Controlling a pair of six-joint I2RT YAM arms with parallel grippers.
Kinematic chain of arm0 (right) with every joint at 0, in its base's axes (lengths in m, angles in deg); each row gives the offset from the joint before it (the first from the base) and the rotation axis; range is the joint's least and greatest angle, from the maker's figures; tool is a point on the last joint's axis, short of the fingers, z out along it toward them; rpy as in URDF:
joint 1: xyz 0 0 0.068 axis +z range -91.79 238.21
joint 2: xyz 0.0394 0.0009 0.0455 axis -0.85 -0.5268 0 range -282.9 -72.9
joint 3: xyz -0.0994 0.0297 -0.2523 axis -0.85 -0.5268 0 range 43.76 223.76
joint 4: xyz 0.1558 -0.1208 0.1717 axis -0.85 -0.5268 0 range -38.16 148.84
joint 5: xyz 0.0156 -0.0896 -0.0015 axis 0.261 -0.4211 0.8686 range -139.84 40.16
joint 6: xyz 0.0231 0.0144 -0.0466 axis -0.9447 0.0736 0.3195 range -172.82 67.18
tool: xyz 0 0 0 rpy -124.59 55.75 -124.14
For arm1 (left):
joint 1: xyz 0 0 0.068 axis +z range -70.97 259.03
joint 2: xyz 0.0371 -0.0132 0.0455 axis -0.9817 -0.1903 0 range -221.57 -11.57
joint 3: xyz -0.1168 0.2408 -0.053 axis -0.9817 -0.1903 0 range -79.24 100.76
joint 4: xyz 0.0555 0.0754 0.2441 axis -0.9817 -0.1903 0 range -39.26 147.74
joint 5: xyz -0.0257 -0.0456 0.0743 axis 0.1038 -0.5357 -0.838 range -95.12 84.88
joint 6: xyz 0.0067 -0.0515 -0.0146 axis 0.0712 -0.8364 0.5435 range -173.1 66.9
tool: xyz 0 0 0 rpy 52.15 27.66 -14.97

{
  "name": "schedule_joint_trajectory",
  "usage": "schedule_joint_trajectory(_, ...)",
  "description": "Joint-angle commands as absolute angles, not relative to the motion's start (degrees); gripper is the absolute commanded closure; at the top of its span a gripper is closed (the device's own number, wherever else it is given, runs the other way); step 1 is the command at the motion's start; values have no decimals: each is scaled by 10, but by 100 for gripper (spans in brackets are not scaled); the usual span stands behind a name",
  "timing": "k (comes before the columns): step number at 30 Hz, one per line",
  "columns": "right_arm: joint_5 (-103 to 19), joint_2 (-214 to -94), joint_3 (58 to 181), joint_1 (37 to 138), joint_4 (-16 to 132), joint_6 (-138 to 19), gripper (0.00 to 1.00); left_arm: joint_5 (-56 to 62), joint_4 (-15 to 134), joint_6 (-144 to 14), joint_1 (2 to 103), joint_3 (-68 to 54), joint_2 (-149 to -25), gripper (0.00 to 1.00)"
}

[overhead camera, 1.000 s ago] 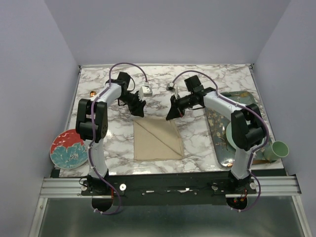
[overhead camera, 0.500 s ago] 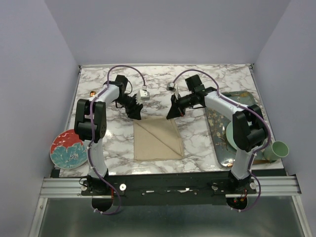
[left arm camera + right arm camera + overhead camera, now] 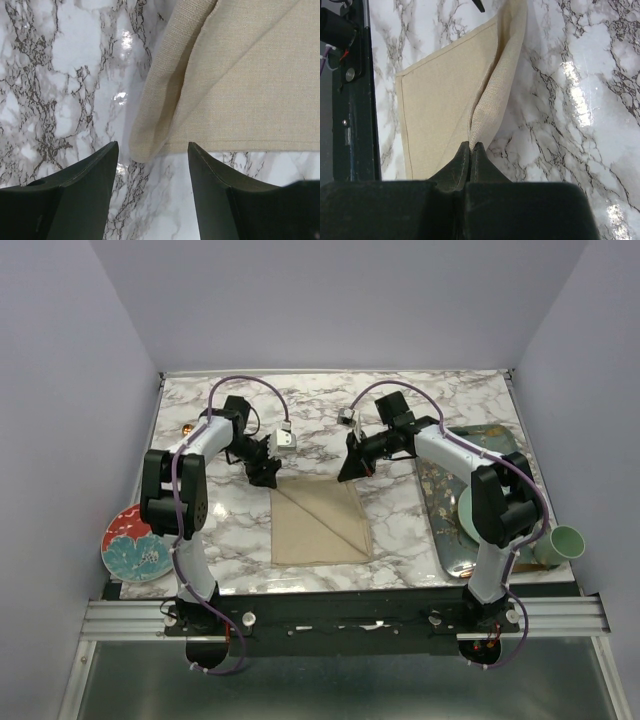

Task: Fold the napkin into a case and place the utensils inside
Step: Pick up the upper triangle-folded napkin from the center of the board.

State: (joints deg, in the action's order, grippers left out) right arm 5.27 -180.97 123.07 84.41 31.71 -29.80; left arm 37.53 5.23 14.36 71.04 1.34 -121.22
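Note:
The beige napkin lies folded on the marble table, with a diagonal fold line across it. My right gripper is shut on its far right corner and holds that corner a little raised; the wrist view shows the cloth pinched between the closed tips. My left gripper hovers just off the far left corner. It is open, and the rounded corner of the napkin lies flat just ahead of its tips, untouched. No case can be made out in any view.
A patterned tray at the right holds a pale green plate. A green cup stands at the table's near right corner. A red flowered plate hangs over the left edge. A small copper object lies far left.
My left gripper has drawn back to the left, off the napkin's far left corner, and its jaws have widened slightly. The right gripper has kept its hold and place.

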Motion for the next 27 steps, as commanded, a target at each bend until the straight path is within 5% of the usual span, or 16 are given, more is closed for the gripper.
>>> schedule_joint_trajectory(1, 47, -1781, 1233, 852, 297, -271, 99, 379, 47, 170, 700, 23, -1218, 33)
schedule_joint_trajectory(15, 53, -1750, 1233, 861, 269, -232, 99, 355, 47, 190, 666, 46, -1259, 46)
schedule_joint_trajectory(27, 38, -1720, 1235, 862, 235, -199, 100, 360, 40, 210, 666, 10, -1207, 90)
